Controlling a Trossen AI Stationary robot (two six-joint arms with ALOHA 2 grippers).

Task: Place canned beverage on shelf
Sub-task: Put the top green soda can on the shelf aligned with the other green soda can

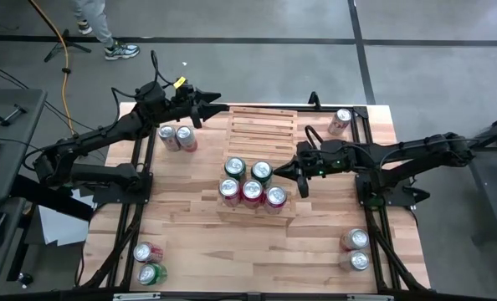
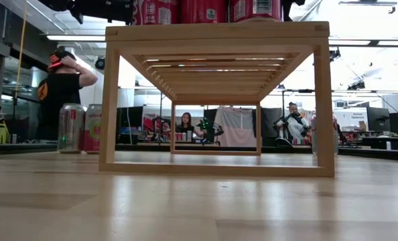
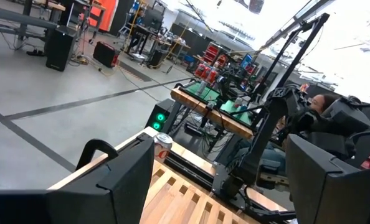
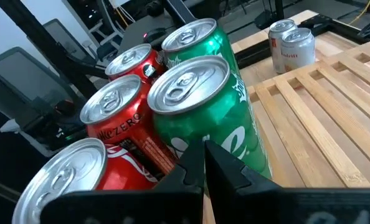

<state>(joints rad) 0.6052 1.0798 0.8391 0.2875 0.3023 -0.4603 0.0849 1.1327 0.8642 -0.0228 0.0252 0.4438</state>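
Pressing its shut, empty fingers [image 4: 203, 165] almost against the nearest green can [image 4: 200, 109], the right gripper [image 1: 301, 177] could topple the five cans [image 1: 250, 182] packed on the shelf [image 1: 261, 125] (front edge) if it swings. The left gripper [image 1: 200, 109] hangs partly open, holding nothing, beside two cans [image 1: 176, 137] near the shelf's far corner. The overhead view shows that spacing — the right wrist view shows how close the fingertips sit.

1. The shelf [image 1: 262, 134] stands at the middle of the bench [image 1: 198, 226].
2. Five cans [image 1: 250, 181] stand on the shelf's 6 o'clock end, two behind three.
3. Two cans [image 1: 176, 138] stand at the shelf's 9 o'clock.
4. One can [image 1: 340, 121] stands at 2 o'clock.
5. Can pairs sit at the bench's 7 o'clock [image 1: 149, 262] and 5 o'clock [image 1: 355, 250] corners.
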